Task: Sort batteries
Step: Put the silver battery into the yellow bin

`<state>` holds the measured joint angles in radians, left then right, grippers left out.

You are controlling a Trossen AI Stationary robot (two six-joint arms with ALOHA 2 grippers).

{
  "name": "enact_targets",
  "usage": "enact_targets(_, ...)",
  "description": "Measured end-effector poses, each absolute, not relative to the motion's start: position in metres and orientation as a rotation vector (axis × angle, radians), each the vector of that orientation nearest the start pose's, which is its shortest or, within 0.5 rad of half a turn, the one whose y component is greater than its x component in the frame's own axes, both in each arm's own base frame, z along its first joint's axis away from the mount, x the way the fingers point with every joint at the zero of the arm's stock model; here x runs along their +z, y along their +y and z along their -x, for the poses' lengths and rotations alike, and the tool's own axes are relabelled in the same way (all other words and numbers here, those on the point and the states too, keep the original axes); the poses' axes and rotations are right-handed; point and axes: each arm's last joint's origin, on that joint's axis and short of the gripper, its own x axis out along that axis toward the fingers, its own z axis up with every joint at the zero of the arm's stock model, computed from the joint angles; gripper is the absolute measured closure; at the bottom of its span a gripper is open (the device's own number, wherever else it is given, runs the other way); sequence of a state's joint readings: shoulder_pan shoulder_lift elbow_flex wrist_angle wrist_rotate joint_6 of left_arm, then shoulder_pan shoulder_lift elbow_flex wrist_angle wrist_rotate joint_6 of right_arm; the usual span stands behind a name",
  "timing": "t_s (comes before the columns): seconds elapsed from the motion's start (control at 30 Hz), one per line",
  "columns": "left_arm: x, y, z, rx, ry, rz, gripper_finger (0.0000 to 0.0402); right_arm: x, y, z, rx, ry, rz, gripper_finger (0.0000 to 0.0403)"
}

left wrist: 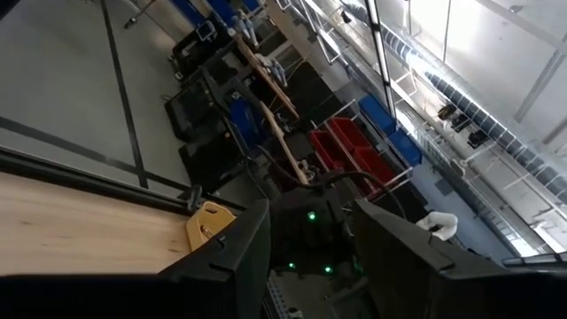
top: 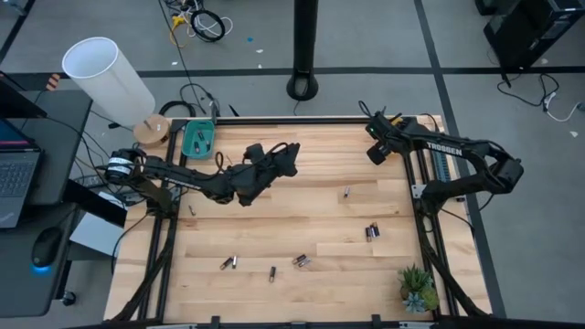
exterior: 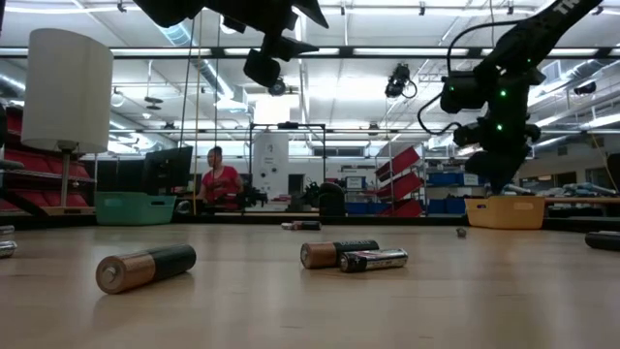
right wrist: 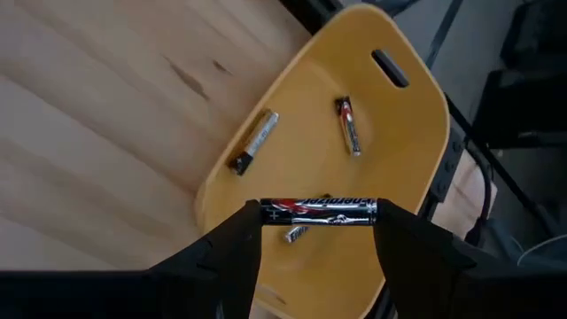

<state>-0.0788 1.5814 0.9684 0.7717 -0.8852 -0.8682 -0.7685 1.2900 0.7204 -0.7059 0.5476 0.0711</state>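
Observation:
Several small cylindrical batteries lie scattered on their sides on the wooden table: one pair [top: 372, 232], a single one [top: 346, 193], and others near the front edge [top: 272, 273]. In the low view the closest ones are a copper-tipped battery [exterior: 145, 269] and a pair [exterior: 354, 256]. My right gripper [right wrist: 319, 217] hangs over the orange tray [right wrist: 292, 89] at the far right corner, starting to release a black battery. Three batteries [right wrist: 254, 142] rest in that tray. My left gripper [left wrist: 310, 252] is open and empty, raised above the table's middle [top: 289, 153]. My right gripper holds a black battery with red markings [right wrist: 319, 211] by its two ends, one fingertip [right wrist: 244, 232] on each end cap, so the battery spans the gap. The fingers come from above, pointing down. The battery lies level, lifted clear above the orange tray.
A teal tray [top: 199, 139] sits at the far left of the table, with a white lamp [top: 105, 73] beside it. A small green plant [top: 418, 287] stands at the near right corner. A person in red [exterior: 219, 182] sits in the room beyond the table.

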Motion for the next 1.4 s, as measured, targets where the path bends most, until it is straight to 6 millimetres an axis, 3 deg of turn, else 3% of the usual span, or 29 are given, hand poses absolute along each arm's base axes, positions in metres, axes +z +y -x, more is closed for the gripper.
enact_targets(0.4, 0.289, -0.005, -0.344, 0.677, -0.481, 0.895, 0.0229, 0.183, -0.157, -0.14, -1.193, 1.326, -0.19, 0.0158)
enact_targets(0.77, 0.289, -0.005, -0.344, 0.662, -0.467, 0.893, 0.0229, 0.187, -0.151, -0.144, -1.162, 1.315, -0.157, 0.0155)
enact_targets(1.17, 0.269, -0.001, -0.343, 0.579, -0.119, 0.85, 0.0229, 0.223, -0.104, -0.159, -1.02, 1.049, -0.051, 0.0163)
enact_targets(1.27, 0.268, -0.003, -0.344, 0.527, -0.081, 0.842, 0.0229, 0.236, -0.088, -0.162, -0.883, 0.925, -0.079, 0.0171)
enact_targets(1.4, 0.267, -0.004, -0.344, 0.501, -0.055, 0.827, 0.0229, 0.248, -0.067, -0.17, -0.579, 0.733, -0.244, 0.0181)
